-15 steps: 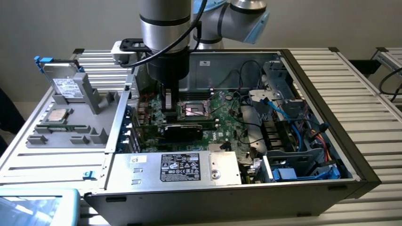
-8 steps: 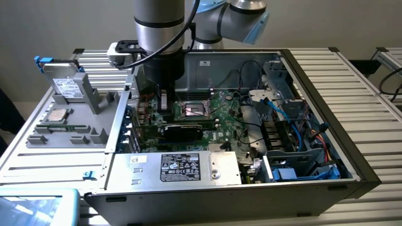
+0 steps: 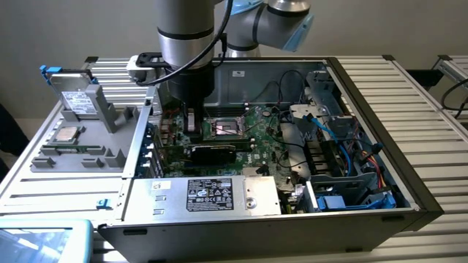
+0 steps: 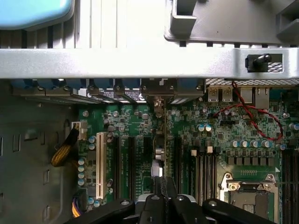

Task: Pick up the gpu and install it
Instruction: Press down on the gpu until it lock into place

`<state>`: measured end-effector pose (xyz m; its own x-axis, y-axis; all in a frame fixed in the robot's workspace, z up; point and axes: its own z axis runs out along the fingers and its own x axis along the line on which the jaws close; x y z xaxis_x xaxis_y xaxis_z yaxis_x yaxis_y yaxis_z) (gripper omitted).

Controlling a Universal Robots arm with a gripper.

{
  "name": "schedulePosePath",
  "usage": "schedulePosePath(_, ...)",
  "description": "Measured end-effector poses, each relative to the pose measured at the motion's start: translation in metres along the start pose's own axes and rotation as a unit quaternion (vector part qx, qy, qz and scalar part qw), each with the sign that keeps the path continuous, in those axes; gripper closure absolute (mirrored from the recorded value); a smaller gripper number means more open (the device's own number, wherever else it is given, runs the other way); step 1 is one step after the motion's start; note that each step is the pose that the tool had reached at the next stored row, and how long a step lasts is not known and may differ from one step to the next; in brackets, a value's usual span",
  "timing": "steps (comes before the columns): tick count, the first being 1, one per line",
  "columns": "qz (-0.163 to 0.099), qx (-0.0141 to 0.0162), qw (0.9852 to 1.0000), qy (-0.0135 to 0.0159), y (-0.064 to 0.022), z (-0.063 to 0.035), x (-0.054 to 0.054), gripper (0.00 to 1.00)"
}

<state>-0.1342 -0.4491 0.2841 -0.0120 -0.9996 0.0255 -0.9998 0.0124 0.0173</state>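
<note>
The gpu [image 3: 212,152] stands on edge in the open computer case, across the green motherboard [image 3: 260,129], with its black cooler facing the exterior camera. In the wrist view the gpu [image 4: 162,140] is a thin strip seen edge-on. It runs from its metal bracket at the case's rear wall [image 4: 140,63] toward my fingertips. My gripper [image 3: 192,129] reaches straight down into the case onto the card's upper edge. The black gripper [image 4: 164,198] is shut, with nothing between its fingers.
Close beside the gripper lies the empty CPU socket [image 3: 223,127]. A white expansion slot [image 4: 100,163] and black memory slots [image 4: 201,172] flank the card. Power supply [image 3: 212,194] and cables [image 3: 343,137] crowd the case. A grey parts tray [image 3: 109,123] holds a hard drive [image 3: 73,98].
</note>
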Motion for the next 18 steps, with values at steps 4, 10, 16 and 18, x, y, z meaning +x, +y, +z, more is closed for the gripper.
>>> schedulePosePath(4,0.001,0.0015,1.0000,0.0001,0.0024,0.0021,-0.002,0.88)
schedulePosePath(10,0.003,0.0042,1.0000,0.0010,0.0067,0.0073,-0.004,0.88)
schedulePosePath(16,0.003,0.0093,0.9999,0.0021,0.0090,0.0124,-0.005,0.88)
schedulePosePath(18,0.003,0.0098,0.9999,0.0028,0.0090,0.0135,-0.005,0.88)
